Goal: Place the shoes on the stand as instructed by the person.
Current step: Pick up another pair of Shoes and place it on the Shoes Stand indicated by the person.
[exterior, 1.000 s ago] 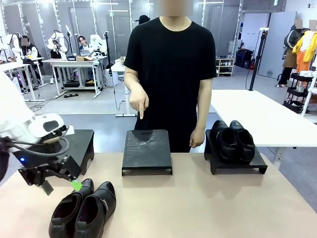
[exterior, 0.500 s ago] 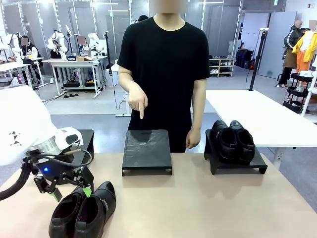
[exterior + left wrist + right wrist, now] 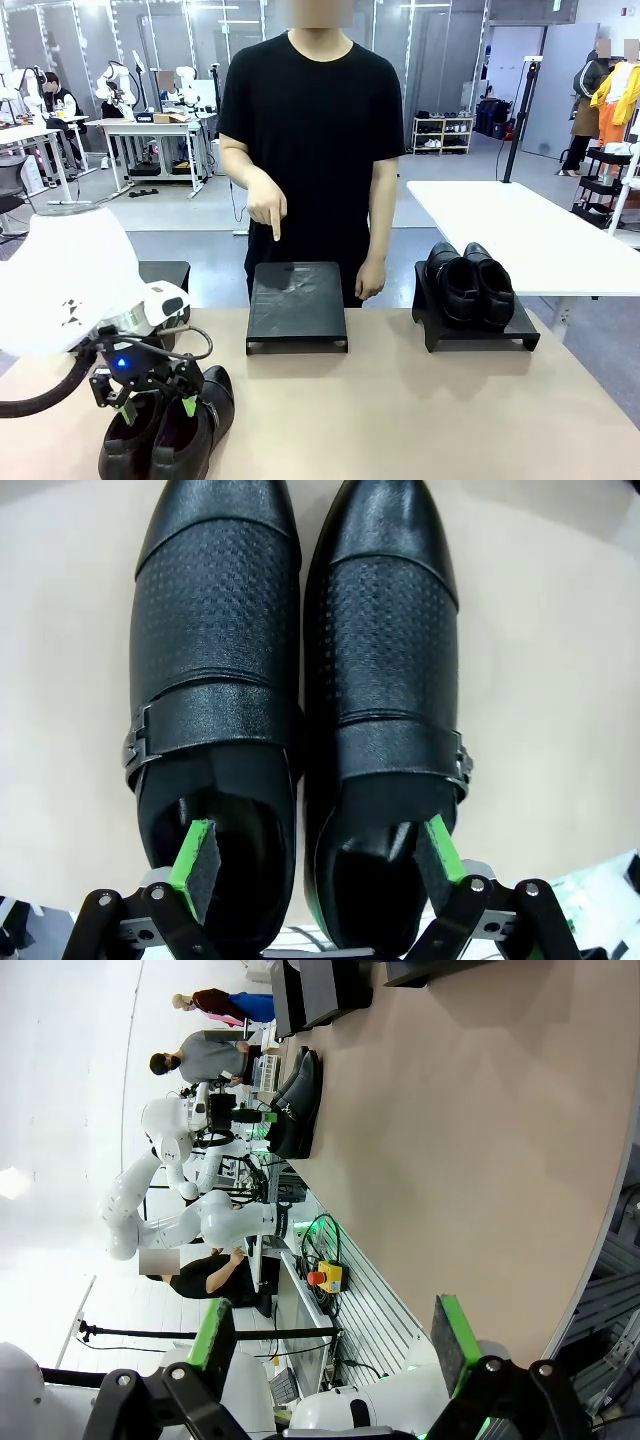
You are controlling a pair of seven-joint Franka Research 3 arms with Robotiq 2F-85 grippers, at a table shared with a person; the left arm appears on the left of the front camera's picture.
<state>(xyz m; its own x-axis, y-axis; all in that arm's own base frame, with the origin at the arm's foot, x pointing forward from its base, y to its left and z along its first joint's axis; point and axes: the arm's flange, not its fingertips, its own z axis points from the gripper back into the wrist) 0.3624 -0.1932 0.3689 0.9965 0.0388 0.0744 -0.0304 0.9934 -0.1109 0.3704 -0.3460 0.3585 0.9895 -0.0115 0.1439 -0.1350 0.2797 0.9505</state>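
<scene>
At the near left corner of the desk (image 3: 420,420), the left gripper (image 3: 155,405) is lowered onto the buckle-strap shoes (image 3: 185,435). These stand side by side and touching, with their toes toward the far side. In the left wrist view the jaws of this gripper (image 3: 315,850) are spread wide. One green pad (image 3: 195,865) dips into the mouth of each of these shoes (image 3: 300,680), so the fingers bracket the two inner walls without clamping them. The right gripper (image 3: 335,1335) is likewise spread with nothing between its fingers. It is well apart from the buckled pair (image 3: 297,1095), which shows sideways across the desk (image 3: 480,1140).

Farther back, three black stands line the far edge. The left stand (image 3: 168,272) is partly hidden by the arm, the middle stand (image 3: 297,305) is bare, and the right stand (image 3: 480,338) carries the plain shoes (image 3: 470,285). Behind the desk, the person (image 3: 310,130) points one hand (image 3: 267,205) down at the middle stand.
</scene>
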